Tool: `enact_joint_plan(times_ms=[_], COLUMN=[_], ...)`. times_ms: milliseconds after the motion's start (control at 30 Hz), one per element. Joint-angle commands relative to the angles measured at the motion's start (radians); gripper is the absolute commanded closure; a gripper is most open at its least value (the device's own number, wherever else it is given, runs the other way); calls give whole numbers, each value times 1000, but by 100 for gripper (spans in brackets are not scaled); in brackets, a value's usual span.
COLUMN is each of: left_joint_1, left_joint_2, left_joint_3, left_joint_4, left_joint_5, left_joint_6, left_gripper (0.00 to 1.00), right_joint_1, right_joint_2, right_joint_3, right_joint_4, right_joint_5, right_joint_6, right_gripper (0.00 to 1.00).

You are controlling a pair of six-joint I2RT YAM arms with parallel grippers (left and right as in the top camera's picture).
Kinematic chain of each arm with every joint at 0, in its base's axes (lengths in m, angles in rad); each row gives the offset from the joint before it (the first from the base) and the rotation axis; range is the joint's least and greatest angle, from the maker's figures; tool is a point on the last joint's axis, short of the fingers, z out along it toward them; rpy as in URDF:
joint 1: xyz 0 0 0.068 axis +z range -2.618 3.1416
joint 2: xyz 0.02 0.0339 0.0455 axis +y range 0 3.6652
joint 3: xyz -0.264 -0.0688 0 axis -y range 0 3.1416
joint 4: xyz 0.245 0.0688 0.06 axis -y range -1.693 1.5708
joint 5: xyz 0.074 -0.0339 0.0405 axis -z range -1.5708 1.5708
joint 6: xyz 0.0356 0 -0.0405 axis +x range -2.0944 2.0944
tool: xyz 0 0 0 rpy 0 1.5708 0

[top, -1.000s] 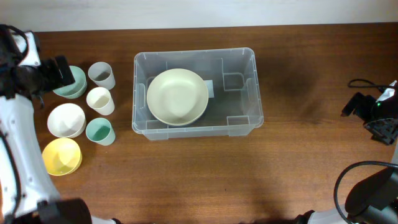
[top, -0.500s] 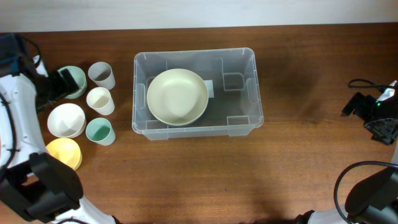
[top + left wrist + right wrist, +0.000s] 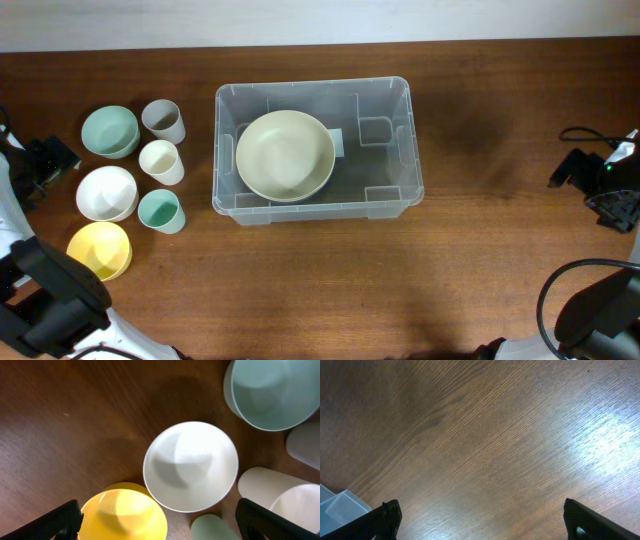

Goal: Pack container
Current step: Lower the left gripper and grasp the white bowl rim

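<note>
container (image 3: 392, 140): clear ribbed plastic bin | upright, open-topped | mid-table | pale bowl (image 3: 285, 155) inside, left

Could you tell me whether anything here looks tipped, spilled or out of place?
Nothing stands out: the container holds one large bowl upright, and the smaller bowls and cups stand upright beside it.

Holds left gripper (image 3: 159, 520) spread wide, empty, facing down, far left; holds right gripper (image 3: 480, 520) likewise, far right.

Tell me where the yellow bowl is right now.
In the overhead view the yellow bowl sits on the left side of the table, directly below the white bowl and down-left of the green cup.
</note>
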Motion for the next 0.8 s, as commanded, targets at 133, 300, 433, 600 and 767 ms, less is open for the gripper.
enact_joint_plan(times_ms=[133,300,433,600,767], left_joint_1=[-2,-2,-2,-2,-2], left_joint_2=[85,161,216,248,248], left_joint_3=[3,3,3,3,3], left_joint_4=[-22,-40,-42,-36,-24], left_joint_5=[-34,-30,-14,-16,-16], left_joint_6=[-5,-6,-6,-5,-5], left_gripper=[0,0,0,0,0], right_joint_1=[-1,-1,-1,-1,-1], right_joint_2=[-7,-8,-7,-7,-7], right_joint_3=[-5,-5,-5,-5,-5], right_joint_4=[3,3,2,2,3], right_joint_5=[-2,-2,-2,-2,-2], right_joint_6=[-7,-7,-7,-7,-6], right_gripper=[1,1,1,1,1])
